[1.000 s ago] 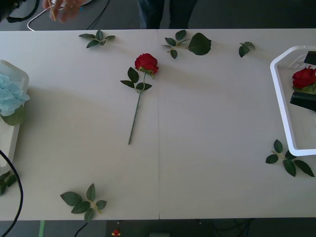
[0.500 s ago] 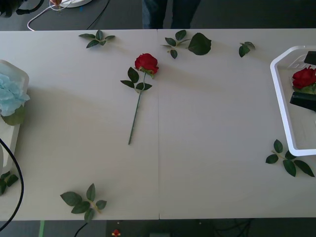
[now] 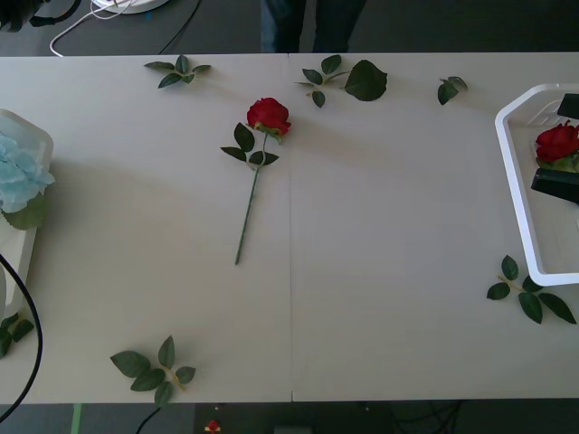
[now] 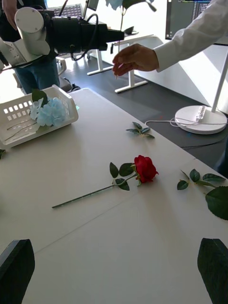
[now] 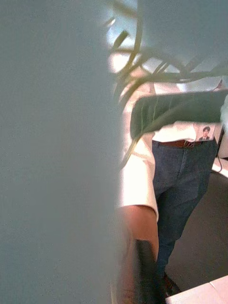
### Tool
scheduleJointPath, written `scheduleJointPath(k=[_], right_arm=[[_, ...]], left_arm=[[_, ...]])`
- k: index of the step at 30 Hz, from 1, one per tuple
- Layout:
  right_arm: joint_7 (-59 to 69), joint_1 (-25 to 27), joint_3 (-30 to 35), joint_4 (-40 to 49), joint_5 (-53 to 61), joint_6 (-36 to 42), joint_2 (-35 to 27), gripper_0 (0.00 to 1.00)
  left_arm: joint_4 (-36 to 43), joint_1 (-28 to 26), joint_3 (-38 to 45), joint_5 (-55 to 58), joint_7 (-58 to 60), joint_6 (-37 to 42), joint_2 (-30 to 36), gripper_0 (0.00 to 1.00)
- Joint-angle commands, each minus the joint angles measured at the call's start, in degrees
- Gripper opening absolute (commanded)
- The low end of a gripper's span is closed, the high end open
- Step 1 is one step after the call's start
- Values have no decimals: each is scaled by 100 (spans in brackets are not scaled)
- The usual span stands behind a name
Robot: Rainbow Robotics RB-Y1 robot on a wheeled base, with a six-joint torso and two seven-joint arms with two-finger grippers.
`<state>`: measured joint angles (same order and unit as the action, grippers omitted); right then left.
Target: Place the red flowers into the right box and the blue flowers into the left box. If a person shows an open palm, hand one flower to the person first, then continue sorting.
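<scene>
One red flower (image 3: 268, 116) lies on the table (image 3: 380, 235) left of centre, its stem running toward me; it also lies ahead of the right wrist camera (image 4: 144, 168). Another red flower (image 3: 556, 142) rests in the right box (image 3: 507, 172). My right gripper (image 3: 561, 145) hangs over that box, open (image 4: 114, 273) and holding nothing. The left box (image 3: 23, 249) holds a blue flower (image 3: 18, 176); the right wrist view shows this box (image 4: 14, 114) with its blue flower (image 4: 50, 111). My left arm (image 4: 71, 33) reaches out beyond the table toward a person's hand (image 4: 135, 57).
Loose leaf sprigs lie at the far edge (image 3: 178, 72), (image 3: 348, 80), (image 3: 450, 88), near the right box (image 3: 529, 294), at the front left (image 3: 154, 369) and beside the left box (image 3: 9, 330). A black cable (image 3: 32, 362) loops at the left edge.
The person's hand at the far left corner of the front view has drawn back out of sight. The right gripper and the flowers have stayed put.
</scene>
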<state>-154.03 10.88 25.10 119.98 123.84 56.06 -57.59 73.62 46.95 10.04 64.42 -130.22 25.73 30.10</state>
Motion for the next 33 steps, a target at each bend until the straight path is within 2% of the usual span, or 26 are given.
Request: scheduleJointPath(k=[1,2,23,24,27,33], right_arm=[[-31,81,-23,34,62,-52,-253,100],[-31,81,-23,34,62,-52,-253,100],[-31,81,-23,34,62,-52,-253,100],[-31,81,-23,34,62,-52,-253,100],[-31,81,-23,34,62,-52,-253,100],[-31,81,-23,34,62,-52,-253,100]], left_arm=[[64,280,-64,62,-293,-59,-13,93],[64,280,-64,62,-293,-59,-13,100],[64,280,-64,62,-293,-59,-13,100],[-103,60,-108,53,-293,20,-49,100],[-111,34,-99,167,-293,2,-13,100],[-6,104,262,782,-205,1145,233,100]])
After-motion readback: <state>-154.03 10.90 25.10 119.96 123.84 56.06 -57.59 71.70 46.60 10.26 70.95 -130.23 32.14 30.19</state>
